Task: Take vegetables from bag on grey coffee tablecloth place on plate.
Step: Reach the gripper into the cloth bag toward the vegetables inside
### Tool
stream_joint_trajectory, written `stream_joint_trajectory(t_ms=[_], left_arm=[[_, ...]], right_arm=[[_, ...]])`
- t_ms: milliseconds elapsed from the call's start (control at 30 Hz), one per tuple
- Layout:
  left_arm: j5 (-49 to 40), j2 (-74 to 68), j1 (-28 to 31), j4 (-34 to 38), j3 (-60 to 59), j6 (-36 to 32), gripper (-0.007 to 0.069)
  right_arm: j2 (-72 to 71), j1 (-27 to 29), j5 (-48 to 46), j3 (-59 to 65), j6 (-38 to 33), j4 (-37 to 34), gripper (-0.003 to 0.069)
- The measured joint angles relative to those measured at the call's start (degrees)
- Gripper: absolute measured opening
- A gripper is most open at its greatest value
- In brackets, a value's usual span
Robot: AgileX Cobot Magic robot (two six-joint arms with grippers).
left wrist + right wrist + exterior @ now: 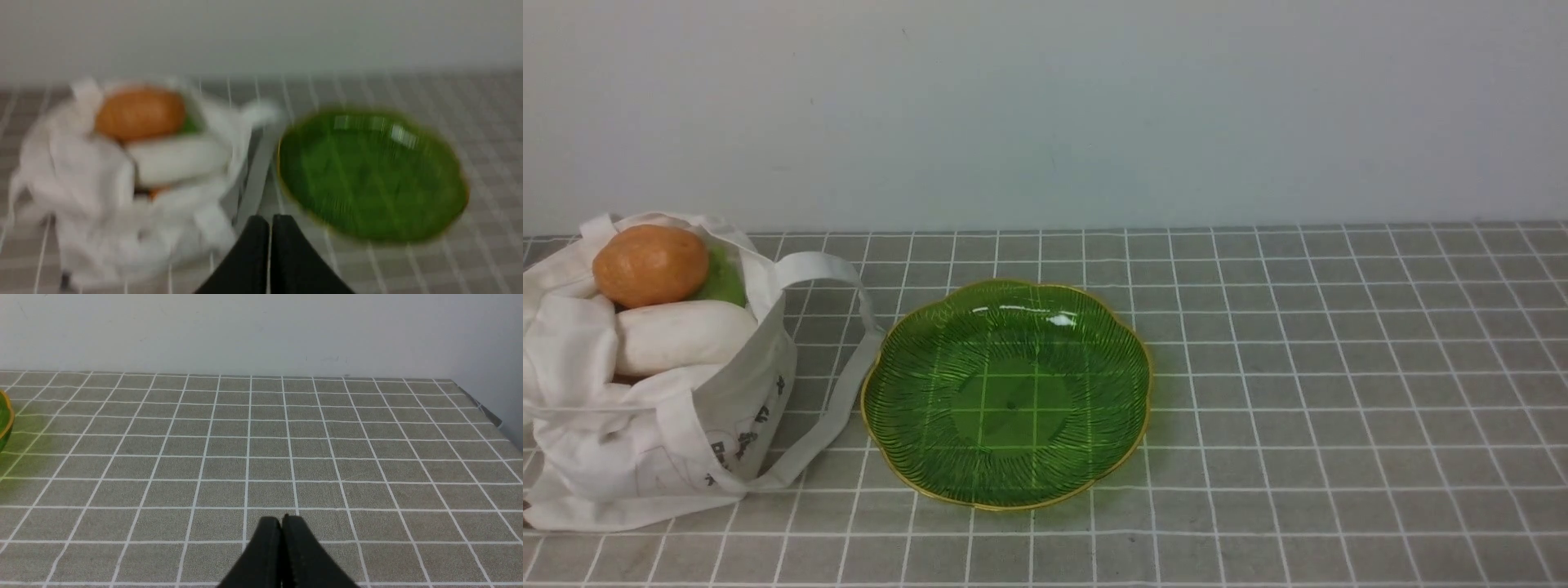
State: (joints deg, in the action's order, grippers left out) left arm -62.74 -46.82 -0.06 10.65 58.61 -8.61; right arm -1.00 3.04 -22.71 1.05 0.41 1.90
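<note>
The white cloth bag (645,441) stands at the left of the grey checked tablecloth (1339,367). In its open top lie an orange-brown oval vegetable (650,265), a smooth white oblong one (682,335) and a bit of a green one (723,282). The green plate (1006,392) with a gold rim sits empty to the bag's right. Neither gripper shows in the front view. The blurred left wrist view shows my left gripper (270,222) shut and empty, in front of the bag (102,212) and plate (372,175). My right gripper (282,522) is shut and empty over bare cloth.
A pale wall (1045,106) runs along the back of the table. The bag's loop handle (837,359) lies on the cloth, reaching the plate's left rim. The plate's edge (5,420) and the table's far right corner (486,412) show in the right wrist view.
</note>
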Motion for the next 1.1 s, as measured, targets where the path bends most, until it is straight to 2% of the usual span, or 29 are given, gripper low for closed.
stream_joint_trajectory(t_ms=[100,233,333,400,633,767,900,933,1033,1100], left_arm=[[-5.16,-11.99,0.00,-1.07,4.95,-8.49,-0.0005],[-5.08,-20.88,0.00,-1.07,9.13,-14.99,-0.0005],[-3.24,-29.19,-0.07,-1.19,12.18,-23.19,-0.0005],[-3.13,-32.83,-0.07,-1.32,13.28,-26.24,-0.0005],[0.50,-40.02,-0.07,-1.84,14.20,-28.50,0.0020],[7.38,-40.93,-0.07,-1.99,14.25,-31.12,0.0116],[12.58,-41.90,-0.07,-2.10,14.42,-36.34,0.0314],[12.74,-41.98,-0.07,-2.10,14.48,-36.59,0.0325],[13.58,-43.84,-0.07,-2.10,14.53,-39.71,0.0519],[13.23,-44.51,-0.07,-2.10,14.53,-40.27,0.0551]], right_arm=[[0.00,0.00,0.00,0.00,0.00,0.00,-0.0013],[0.00,0.00,0.00,0.00,0.00,0.00,-0.0013],[0.00,0.00,0.00,0.00,0.00,0.00,-0.0013],[0.00,0.00,0.00,0.00,0.00,0.00,-0.0013],[0.00,0.00,0.00,0.00,0.00,0.00,-0.0013],[0.00,0.00,0.00,0.00,0.00,0.00,-0.0013],[0.00,0.00,0.00,0.00,0.00,0.00,-0.0013],[0.00,0.00,0.00,0.00,0.00,0.00,-0.0013],[0.00,0.00,0.00,0.00,0.00,0.00,-0.0013],[0.00,0.00,0.00,0.00,0.00,0.00,-0.0013]])
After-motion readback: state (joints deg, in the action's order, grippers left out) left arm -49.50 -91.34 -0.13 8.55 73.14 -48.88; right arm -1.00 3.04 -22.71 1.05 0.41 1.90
